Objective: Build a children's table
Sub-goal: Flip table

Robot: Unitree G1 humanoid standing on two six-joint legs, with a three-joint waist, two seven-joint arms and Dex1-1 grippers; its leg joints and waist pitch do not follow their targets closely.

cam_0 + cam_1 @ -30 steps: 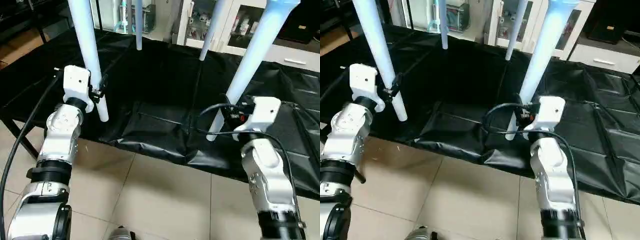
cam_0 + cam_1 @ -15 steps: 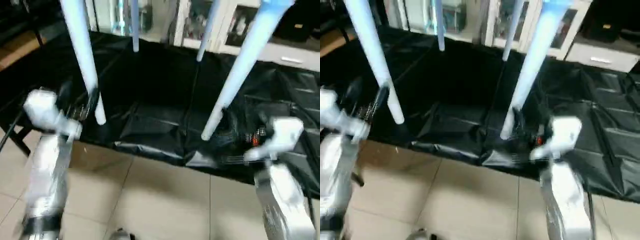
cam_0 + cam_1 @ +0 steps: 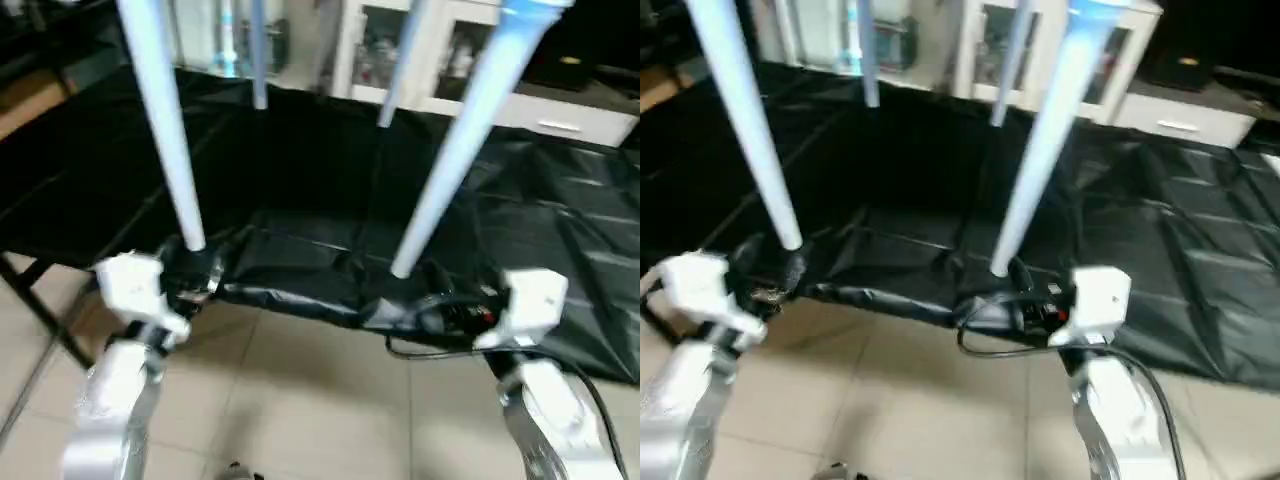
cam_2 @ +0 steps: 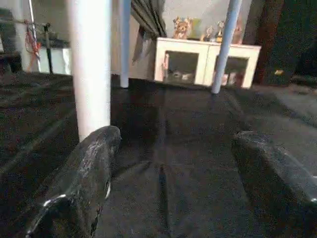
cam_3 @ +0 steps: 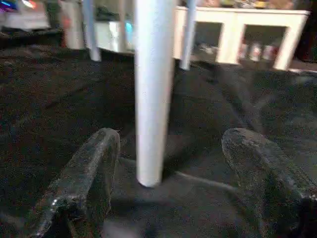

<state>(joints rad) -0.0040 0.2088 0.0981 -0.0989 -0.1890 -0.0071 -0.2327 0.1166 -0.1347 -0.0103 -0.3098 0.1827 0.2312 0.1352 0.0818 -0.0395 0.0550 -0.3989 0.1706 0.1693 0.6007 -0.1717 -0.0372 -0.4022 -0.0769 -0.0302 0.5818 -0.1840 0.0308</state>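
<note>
The children's table stands on its white legs on a black sheet point(image 3: 320, 200); its top is out of view above. The near left leg point(image 3: 162, 130) and near right leg point(image 3: 455, 150) come down close to the sheet's front edge, and two far legs point(image 3: 258, 60) stand behind. My left gripper point(image 3: 195, 275) is open just below and in front of the left leg's foot, and holds nothing; the leg point(image 4: 91, 69) rises beyond one finger point(image 4: 94, 163). My right gripper point(image 5: 171, 136) is open too, with the right leg point(image 5: 151, 89) standing ahead between the fingers and touching neither.
The black sheet covers a low platform with a creased front edge point(image 3: 300, 300). Tiled floor point(image 3: 320, 400) lies under my forearms. White cabinets point(image 3: 420, 50) line the back. A black cable point(image 3: 430, 345) loops by my right wrist.
Both grippers have let go of the near legs, opened wider and dropped back to the sheet's front edge. The legs stay standing. The camera has shifted.
</note>
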